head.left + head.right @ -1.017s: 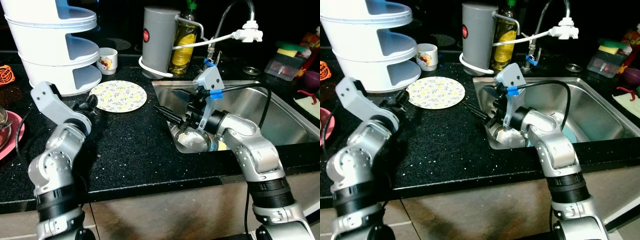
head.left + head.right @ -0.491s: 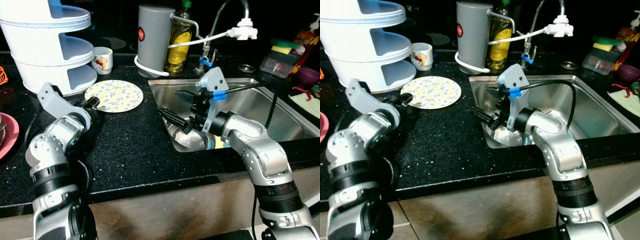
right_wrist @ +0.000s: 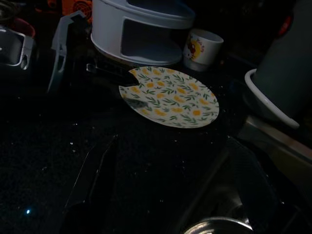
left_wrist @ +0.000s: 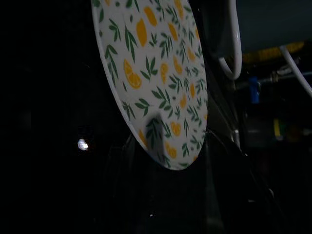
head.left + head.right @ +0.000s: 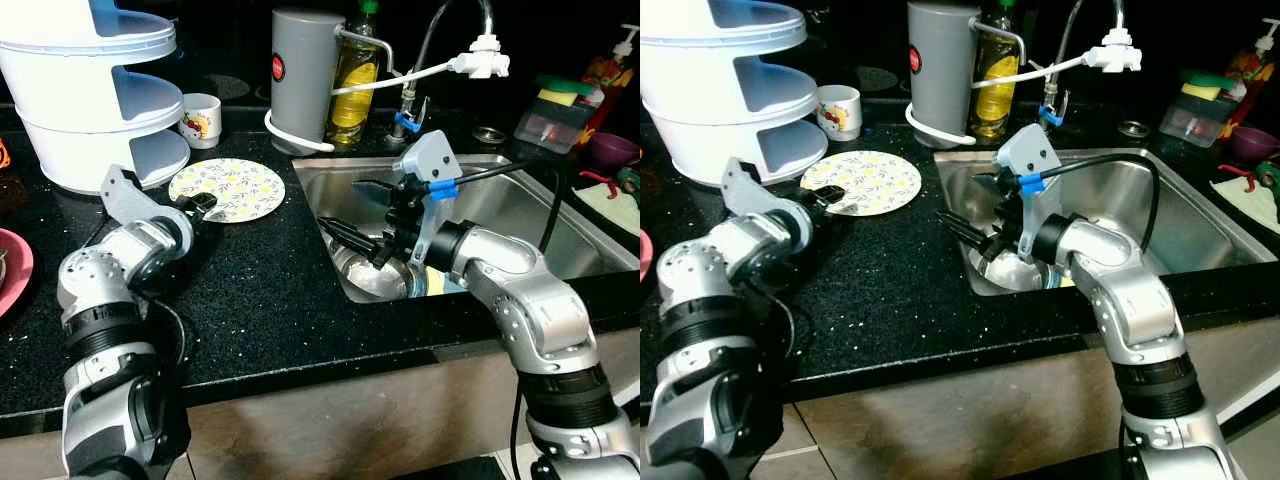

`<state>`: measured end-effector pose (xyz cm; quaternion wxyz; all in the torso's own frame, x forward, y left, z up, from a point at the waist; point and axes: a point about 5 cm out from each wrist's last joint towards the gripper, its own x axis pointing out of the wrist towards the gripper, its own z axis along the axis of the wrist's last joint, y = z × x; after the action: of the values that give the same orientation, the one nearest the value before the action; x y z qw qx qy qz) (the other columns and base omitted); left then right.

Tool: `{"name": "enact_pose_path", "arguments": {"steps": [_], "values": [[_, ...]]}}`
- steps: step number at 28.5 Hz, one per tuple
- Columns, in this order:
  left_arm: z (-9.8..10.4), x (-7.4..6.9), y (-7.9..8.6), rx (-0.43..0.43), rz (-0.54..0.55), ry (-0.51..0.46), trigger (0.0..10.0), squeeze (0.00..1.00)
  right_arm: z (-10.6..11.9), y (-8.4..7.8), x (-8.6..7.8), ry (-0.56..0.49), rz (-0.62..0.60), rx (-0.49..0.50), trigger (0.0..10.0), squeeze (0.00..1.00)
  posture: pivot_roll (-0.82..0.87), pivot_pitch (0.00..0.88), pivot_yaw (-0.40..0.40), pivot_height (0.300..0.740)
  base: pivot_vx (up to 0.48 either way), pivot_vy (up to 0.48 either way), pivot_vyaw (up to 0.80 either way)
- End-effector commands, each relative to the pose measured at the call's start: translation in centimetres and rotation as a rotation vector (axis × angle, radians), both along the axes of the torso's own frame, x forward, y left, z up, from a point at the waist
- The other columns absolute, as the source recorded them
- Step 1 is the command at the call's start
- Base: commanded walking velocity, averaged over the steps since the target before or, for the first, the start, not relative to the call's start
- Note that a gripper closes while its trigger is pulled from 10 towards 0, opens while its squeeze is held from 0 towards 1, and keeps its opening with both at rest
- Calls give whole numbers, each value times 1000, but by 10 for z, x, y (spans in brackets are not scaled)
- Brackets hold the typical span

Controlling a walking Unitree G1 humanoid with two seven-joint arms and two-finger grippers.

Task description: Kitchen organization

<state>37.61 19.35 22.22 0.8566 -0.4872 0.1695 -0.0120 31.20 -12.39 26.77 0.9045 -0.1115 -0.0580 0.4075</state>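
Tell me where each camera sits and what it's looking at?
Left and right eye views: on the head, looking down at the counter and sink; both silver arms show.
Left wrist view: on the left arm, facing the lemon plate up close.
Right wrist view: on the right arm, facing across the counter; its dark fingers show.
All share the lemon plate.

Head stereo looks down at counter; wrist views share plate [image 3: 169, 96].

The round plate [image 5: 227, 189], white with yellow lemons and green leaves, lies flat on the black counter [image 5: 260, 290], just beside the steel sink [image 5: 520, 200], near the white tiered rack [image 5: 95, 90].
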Motion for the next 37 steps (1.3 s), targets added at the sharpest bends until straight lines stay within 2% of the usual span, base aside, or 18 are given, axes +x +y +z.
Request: {"name": "enact_pose_path", "arguments": {"steps": [1,2,3,6,11,17,23,24,25,27,29,30,34,35,36,37], "values": [[0,2,-2,-17,-21,1,10000,0,1,-3,-3,1,-7,0,10000,0,-66,0,-74,740,0,0,0],[0,3,-4,-25,-30,0,10000,0,2,-3,-3,1,-8,0,10000,0,-68,0,-74,740,0,0,0],[-1,4,-6,-36,-36,-7,0,0,2,-3,-4,2,-8,0,10000,0,-68,0,-74,740,0,0,0],[-3,7,-18,-73,-62,-20,0,0,2,-3,-5,5,-8,-3,10000,0,-74,0,-73,740,0,0,0],[-2,8,-24,-84,-70,-28,0,0,2,-3,-6,7,-8,-4,10000,0,-74,0,-73,740,0,0,0],[4,13,-26,-78,-58,-59,0,0,1,-2,-7,11,-7,-1,10000,0,-76,0,-72,740,0,0,0],[9,11,-43,-61,-101,-102,0,0,1,-1,-8,11,-4,1,10000,0,-78,0,-71,740,0,0,0],[10,8,-53,-63,-129,-116,0,0,2,-1,-8,9,-3,4,10000,0,-79,0,-72,740,0,0,0],[9,-1,-76,-62,-183,-129,0,0,3,-1,-8,5,0,10,10000,0,-79,0,-72,740,0,0,0],[9,-1,-76,-62,-183,-129,0,0,3,-1,-8,5,0,10,10000,0,-79,0,-72,740,0,0,0],[9,-7,-88,-57,-205,-140,0,0,4,-1,-8,3,4,18,10000,0,-78,0,-71,740,0,0,0],[9,-11,-94,-29,-215,-158,0,0,4,-1,-9,2,7,27,10000,0,-75,0,-70,740,0,0,0],[12,-19,-107,-5,-234,-198,0,0,5,1,-9,0,12,48,10000,0,-72,0,-68,740,0,0,0],[17,-27,-114,9,-242,-263,0,0,6,1,-9,5,18,95,10000,0,-63,0,-67,740,0,0,0],[17,-27,-114,9,-242,-263,0,0,6,1,-9,5,18,95,10000,0,-63,0,-67,740,0,0,0],[21,-31,-117,19,-246,-305,0,0,7,2,-9,9,21,124,10000,0,-62,0,-67,740,0,0,0]]}}
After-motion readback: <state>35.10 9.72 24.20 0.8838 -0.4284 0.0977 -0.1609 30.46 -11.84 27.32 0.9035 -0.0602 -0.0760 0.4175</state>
